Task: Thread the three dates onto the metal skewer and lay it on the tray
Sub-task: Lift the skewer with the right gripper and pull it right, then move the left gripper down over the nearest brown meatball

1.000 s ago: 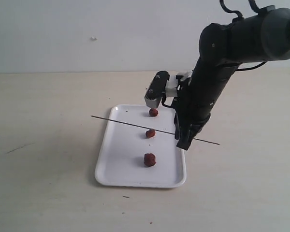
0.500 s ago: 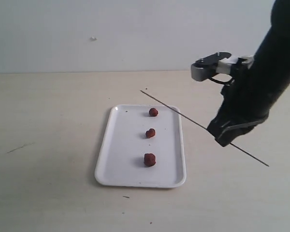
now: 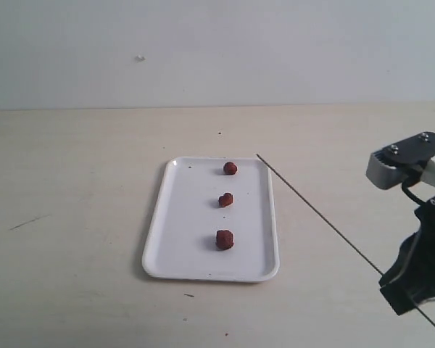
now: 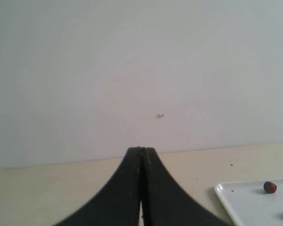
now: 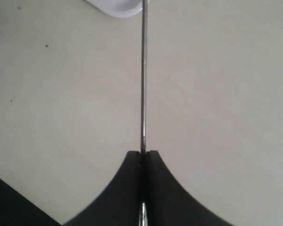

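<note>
Near the right side of the table (image 3: 80, 181), the right gripper (image 3: 400, 291) pinches the metal skewer (image 3: 319, 214), its free end just beside the far right corner of the tray (image 3: 181, 239). The three dates (image 3: 225, 199) lie apart in a row on the tray. The left gripper (image 4: 141, 150) is closed, empty.

I see a plain white tray (image 3: 175, 239) at mid-frame, the three dates (image 3: 225, 199) on it dark red-brown, and the skewer (image 3: 319, 214) to its right a thin dark-grey line. The table (image 3: 72, 217) is pale beige with a few dark specks, and the wall (image 3: 203, 43) along the top is flat grey-white. The left gripper (image 4: 141, 150) and right gripper (image 5: 142, 154) are both matte black.
</note>
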`<control>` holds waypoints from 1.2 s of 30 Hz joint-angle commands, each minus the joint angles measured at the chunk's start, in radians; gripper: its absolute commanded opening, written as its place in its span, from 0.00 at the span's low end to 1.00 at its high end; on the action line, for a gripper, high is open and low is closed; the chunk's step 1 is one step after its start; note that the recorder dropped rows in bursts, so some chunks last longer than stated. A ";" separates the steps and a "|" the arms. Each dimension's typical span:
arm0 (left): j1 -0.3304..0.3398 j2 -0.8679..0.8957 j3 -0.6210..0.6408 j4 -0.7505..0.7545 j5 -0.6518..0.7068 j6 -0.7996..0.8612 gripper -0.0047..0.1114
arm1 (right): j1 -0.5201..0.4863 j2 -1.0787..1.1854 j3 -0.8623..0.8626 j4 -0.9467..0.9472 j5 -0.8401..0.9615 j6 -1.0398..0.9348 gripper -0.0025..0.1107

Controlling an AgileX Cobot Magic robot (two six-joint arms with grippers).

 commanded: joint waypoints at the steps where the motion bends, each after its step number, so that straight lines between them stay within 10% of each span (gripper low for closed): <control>1: 0.001 -0.005 0.000 0.003 -0.013 0.007 0.04 | -0.003 -0.086 0.056 0.014 -0.023 0.015 0.02; 6: 0.001 -0.005 0.000 0.003 -0.050 -0.062 0.04 | -0.003 -0.127 0.057 0.014 -0.019 0.022 0.02; 11: 0.001 -0.005 0.000 0.003 -0.377 -0.583 0.04 | -0.003 -0.132 0.057 0.014 -0.019 0.024 0.02; 23: -0.001 0.240 -0.087 -0.482 -0.357 -0.425 0.04 | -0.003 -0.132 0.057 0.010 -0.023 0.024 0.02; 29: -0.001 0.930 -0.659 -0.024 0.183 -0.423 0.04 | -0.003 -0.132 0.057 -0.013 -0.023 0.059 0.02; 36: -0.039 1.445 -1.179 -0.405 0.894 0.124 0.04 | -0.003 -0.132 0.057 -0.024 -0.032 0.095 0.02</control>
